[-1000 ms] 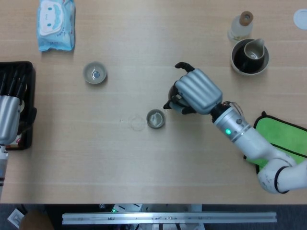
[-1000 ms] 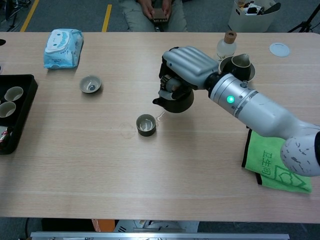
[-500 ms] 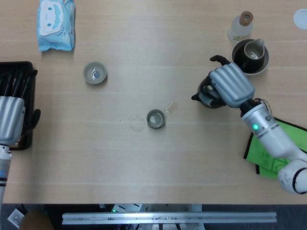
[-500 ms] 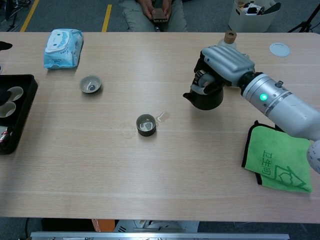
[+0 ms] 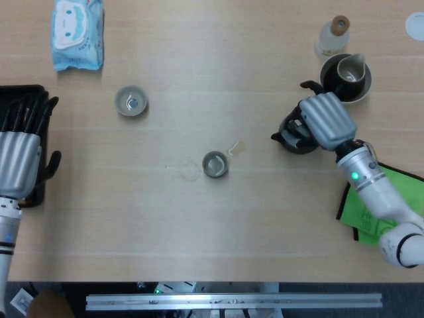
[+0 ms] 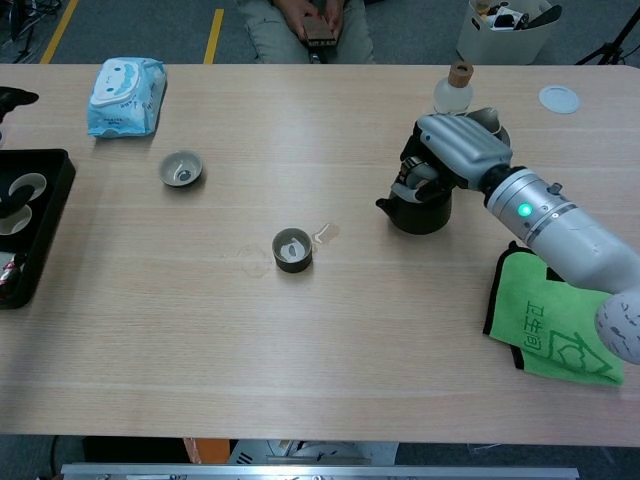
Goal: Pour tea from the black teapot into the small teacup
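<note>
1. Nearest the robot, a green cloth (image 6: pixel 548 322) is seen lying flat at the right edge of the table (image 6: pixel 330 370).
2. The small teacup (image 6: pixel 292 249) is placed upright near the table's middle, with a small wet patch (image 6: pixel 327 234) just beside it on the wood.
3. The black teapot (image 6: pixel 418 208) is held just above the table well to the right of the small teacup, its spout turned toward the cup; it is grasped from above by the right hand (image 6: pixel 455 150), whose fingers are wrapped around it.
4. The left hand (image 5: pixel 18 161) is held at the table's left edge beside a black tray (image 6: pixel 40 225); nothing is held, and the fingers are seen spread.
5. A second cup (image 6: pixel 181 168) is set farther back on the left.
6. A blue wipes packet (image 6: pixel 125 95) and a corked bottle (image 6: pixel 455 88) are found at the far side.
</note>
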You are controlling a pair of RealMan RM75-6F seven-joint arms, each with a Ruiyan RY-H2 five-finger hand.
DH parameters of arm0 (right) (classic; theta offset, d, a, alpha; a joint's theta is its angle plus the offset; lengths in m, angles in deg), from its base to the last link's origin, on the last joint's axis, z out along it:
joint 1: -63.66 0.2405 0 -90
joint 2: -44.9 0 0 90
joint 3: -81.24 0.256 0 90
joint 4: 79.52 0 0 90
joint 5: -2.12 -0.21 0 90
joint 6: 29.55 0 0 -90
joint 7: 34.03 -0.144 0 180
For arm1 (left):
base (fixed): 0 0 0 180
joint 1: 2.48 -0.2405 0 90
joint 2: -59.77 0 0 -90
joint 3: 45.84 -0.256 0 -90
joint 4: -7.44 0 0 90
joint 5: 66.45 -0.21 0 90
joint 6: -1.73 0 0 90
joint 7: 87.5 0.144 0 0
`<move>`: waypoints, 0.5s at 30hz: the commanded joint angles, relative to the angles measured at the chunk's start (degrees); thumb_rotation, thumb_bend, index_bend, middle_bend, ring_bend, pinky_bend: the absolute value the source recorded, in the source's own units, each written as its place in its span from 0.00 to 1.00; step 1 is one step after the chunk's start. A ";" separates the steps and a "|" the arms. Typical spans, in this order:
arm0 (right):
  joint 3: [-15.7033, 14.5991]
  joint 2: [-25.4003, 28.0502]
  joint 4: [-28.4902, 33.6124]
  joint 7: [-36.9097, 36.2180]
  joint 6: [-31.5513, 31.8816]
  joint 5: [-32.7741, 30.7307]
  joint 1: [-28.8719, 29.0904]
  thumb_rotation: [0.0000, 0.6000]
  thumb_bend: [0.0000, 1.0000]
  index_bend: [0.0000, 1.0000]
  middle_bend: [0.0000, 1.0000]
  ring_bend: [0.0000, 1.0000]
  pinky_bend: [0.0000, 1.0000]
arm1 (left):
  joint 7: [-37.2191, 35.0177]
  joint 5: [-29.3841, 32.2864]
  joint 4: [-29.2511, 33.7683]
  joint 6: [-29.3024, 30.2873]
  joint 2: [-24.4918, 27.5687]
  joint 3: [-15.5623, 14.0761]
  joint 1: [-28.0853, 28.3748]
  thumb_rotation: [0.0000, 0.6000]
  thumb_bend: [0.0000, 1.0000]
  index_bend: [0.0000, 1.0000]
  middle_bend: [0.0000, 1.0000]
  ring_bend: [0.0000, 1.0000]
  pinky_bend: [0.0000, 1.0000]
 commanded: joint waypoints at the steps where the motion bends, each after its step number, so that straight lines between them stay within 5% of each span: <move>1: 0.18 -0.96 -1.14 -0.84 -0.50 0.22 -0.32 1.00 0.26 1.00 0.97 0.95 0.14 | 0.12 0.18 -0.15 -0.22 -0.16 -0.06 0.09 1.00 0.35 0.05 0.06 0.00 0.09; 15: 0.37 -2.89 -3.95 -1.42 -1.74 1.88 -1.08 1.00 0.26 1.00 0.95 0.92 0.10 | -0.26 1.03 -0.79 -0.86 -0.65 -0.26 0.21 1.00 0.35 0.05 0.06 0.00 0.09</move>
